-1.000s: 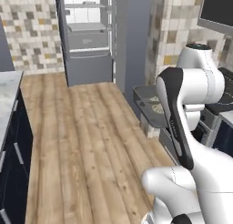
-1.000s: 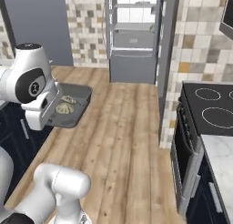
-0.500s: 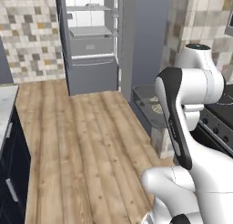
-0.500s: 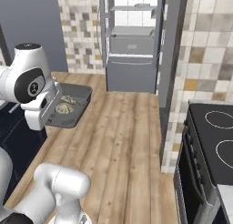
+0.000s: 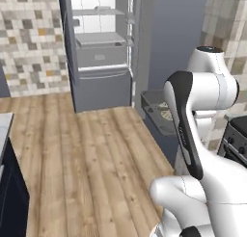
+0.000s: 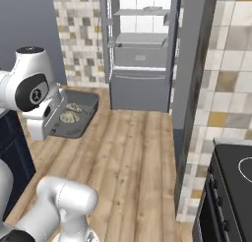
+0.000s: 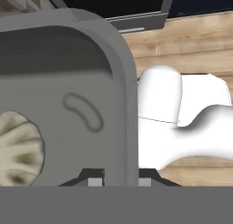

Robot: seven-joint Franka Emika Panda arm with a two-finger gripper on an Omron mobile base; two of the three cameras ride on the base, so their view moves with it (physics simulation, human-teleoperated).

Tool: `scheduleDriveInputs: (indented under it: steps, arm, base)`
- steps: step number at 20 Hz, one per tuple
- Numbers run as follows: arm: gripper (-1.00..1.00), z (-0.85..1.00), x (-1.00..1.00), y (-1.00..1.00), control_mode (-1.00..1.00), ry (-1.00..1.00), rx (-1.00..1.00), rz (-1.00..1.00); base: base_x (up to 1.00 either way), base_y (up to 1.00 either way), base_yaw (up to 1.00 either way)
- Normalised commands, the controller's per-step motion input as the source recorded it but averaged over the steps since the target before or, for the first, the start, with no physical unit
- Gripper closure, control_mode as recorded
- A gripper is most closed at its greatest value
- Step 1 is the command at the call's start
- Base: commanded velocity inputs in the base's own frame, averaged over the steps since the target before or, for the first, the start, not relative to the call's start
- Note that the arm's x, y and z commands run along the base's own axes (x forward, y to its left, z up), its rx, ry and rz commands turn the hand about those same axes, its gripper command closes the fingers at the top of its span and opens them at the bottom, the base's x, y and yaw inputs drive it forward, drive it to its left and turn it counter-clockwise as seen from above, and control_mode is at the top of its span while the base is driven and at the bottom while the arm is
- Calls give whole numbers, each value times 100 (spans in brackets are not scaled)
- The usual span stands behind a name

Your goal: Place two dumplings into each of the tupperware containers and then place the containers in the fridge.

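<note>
My gripper [image 7: 119,178] is shut on the rim of a grey tupperware container [image 7: 68,104], one dark fingertip [image 7: 95,177] on each side of its wall. A ridged beige dumpling [image 7: 18,148] lies inside near the left edge. From the right base view the container [image 6: 83,113] hangs level beside the hand [image 6: 47,123] with two dumplings [image 6: 69,116] in it. In the left base view the container [image 5: 155,108] pokes out from behind my arm. The fridge [image 6: 140,54] stands open ahead, with pale shelves and a drawer [image 5: 101,50] showing.
A tall grey panel [image 6: 189,88] stands to the right of the fridge opening. A black stove [image 6: 234,172] sits at the right. Dark blue cabinets [image 5: 12,192] line the left side. Wooden floor [image 6: 133,152] lies open between me and the fridge.
The whole picture has shifted: the base has driven nearer to the fridge, which now looks larger. The container stays in my gripper, held the same way.
</note>
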Motion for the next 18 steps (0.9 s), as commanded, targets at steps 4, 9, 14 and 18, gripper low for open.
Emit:
scheduleDriveInputs:
  steps: [4,9,14,18]
  arm:
    - [100,0,0,0,100,0,0,0]
    - [100,0,0,0,100,0,0,0]
    - [100,0,0,0,100,0,0,0]
    - [100,0,0,0,100,0,0,0]
  base:
    - [100,-9,0]
    - [100,-13,0]
    - [100,-22,0]
    - [100,-33,0]
